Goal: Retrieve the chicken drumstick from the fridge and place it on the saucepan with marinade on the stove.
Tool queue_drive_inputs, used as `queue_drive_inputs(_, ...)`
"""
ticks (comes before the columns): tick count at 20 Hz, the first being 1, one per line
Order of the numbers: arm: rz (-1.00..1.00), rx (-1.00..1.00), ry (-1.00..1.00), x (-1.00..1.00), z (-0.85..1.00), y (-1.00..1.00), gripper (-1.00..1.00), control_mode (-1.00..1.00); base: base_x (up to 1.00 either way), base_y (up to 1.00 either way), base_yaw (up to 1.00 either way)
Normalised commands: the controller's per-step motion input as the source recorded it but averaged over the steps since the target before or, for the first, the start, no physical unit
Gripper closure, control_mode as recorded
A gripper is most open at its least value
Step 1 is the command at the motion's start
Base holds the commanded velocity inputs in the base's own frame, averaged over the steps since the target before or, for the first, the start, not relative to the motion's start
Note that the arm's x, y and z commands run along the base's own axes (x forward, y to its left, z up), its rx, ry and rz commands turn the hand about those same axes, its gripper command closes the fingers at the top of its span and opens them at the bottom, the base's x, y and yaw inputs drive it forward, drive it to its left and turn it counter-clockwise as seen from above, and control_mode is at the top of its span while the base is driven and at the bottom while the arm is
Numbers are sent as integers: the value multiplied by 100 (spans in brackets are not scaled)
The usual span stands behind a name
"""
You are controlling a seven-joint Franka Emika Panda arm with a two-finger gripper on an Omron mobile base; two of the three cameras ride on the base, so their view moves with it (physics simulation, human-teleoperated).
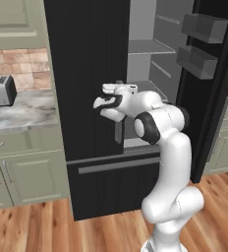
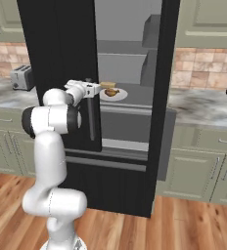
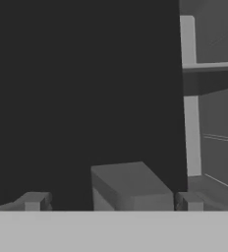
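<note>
1. I see the fridge (image 2: 61, 58) as a tall slab of flat matte black, its right door swung wide open and its left door shut; the inside is pale grey with thin flat shelves.
2. The open door (image 1: 219, 74) carries two boxy grey bins on its inner face, both straight-edged and dull.
3. The chicken drumstick (image 2: 111, 92) is a small lumpy golden-brown piece lying on a round white plate (image 2: 120, 95), which sits on a middle shelf toward that shelf's front edge.
4. In the right base view the drumstick's long axis appears to run roughly side to side along the shelf front; it is too small for me to tell which end is the thick one.
5. A paler tan, block-like piece (image 2: 107, 84) rests at the plate's left rear rim, just beside the drumstick.
6. My gripper (image 2: 92, 90) is level with that shelf, at the inner edge of the closed left door, near the long grey vertical handle (image 2: 91, 119).
7. Its fingers are spread fully apart and grasp nothing; in the hand view the two grey tips (image 3: 35, 201) stand on either side of a grey rectangular block (image 3: 128, 186) against the black door face.
8. A boxy chrome toaster (image 1: 1, 90) sits on the mottled marble counter (image 1: 22, 114) left of the fridge.
</note>
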Motion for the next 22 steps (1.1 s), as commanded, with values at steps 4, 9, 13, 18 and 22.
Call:
queue_drive_inputs(4, 1, 0, -1, 3, -4, -3, 100, -100, 0, 0, 0)
queue_drive_inputs(9, 0, 0, 0, -8, 0, 0, 100, -100, 0, 0, 0)
queue_drive_inputs(13, 0, 0, -1, -53, 0, 6, 100, -100, 0, 0, 0)
queue_drive_inputs(18, 0, 0, 0, -59, 0, 18, 100, -100, 0, 0, 0)
queue_drive_inputs(22, 0, 0, 0, -70, 0, 38, 100, -100, 0, 0, 0)
